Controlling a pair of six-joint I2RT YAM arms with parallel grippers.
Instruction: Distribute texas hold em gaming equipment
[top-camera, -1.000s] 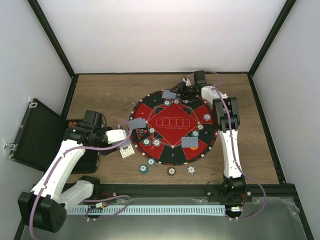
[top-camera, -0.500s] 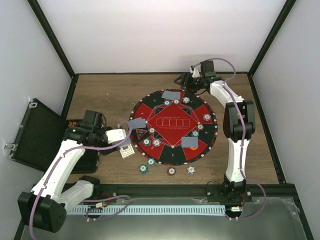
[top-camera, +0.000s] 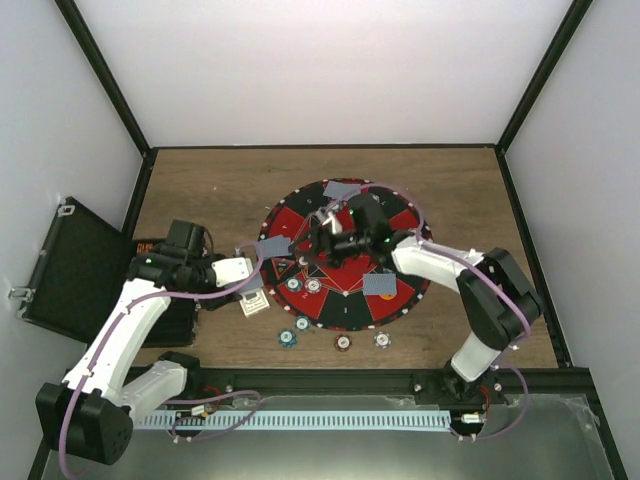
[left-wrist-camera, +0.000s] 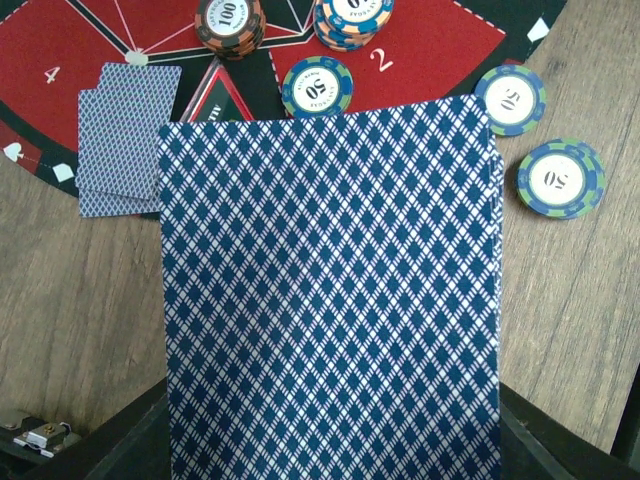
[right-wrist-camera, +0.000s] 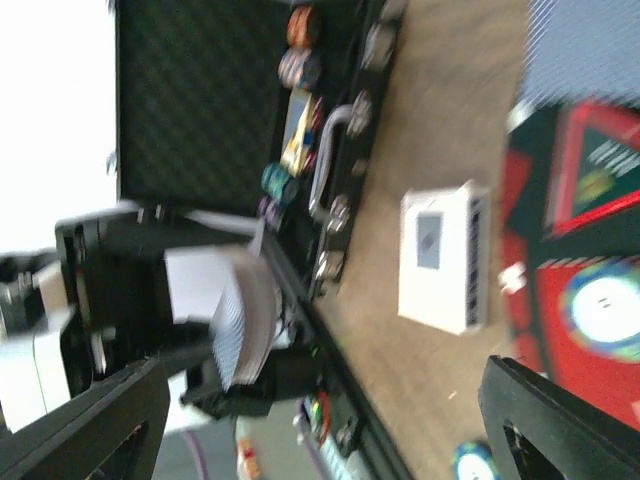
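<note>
We see two arms built alike: the left arm (top-camera: 125, 328) and the right arm (top-camera: 435, 262) both wear smooth white link shells joined by black motor housings. A lilac cable (top-camera: 68, 425) loops along each arm down to a black base (top-camera: 88, 432). The left wrist carries a white block (top-camera: 232, 271). The right tool (right-wrist-camera: 325, 375) has matte black fingers (right-wrist-camera: 90, 420) with angled ends.

Matt wood-grain table (left-wrist-camera: 585, 340), smooth paper-like cards (left-wrist-camera: 330, 300) — chips (left-wrist-camera: 560, 178) look glossy plastic, red mat (left-wrist-camera: 50, 50) matt.
</note>
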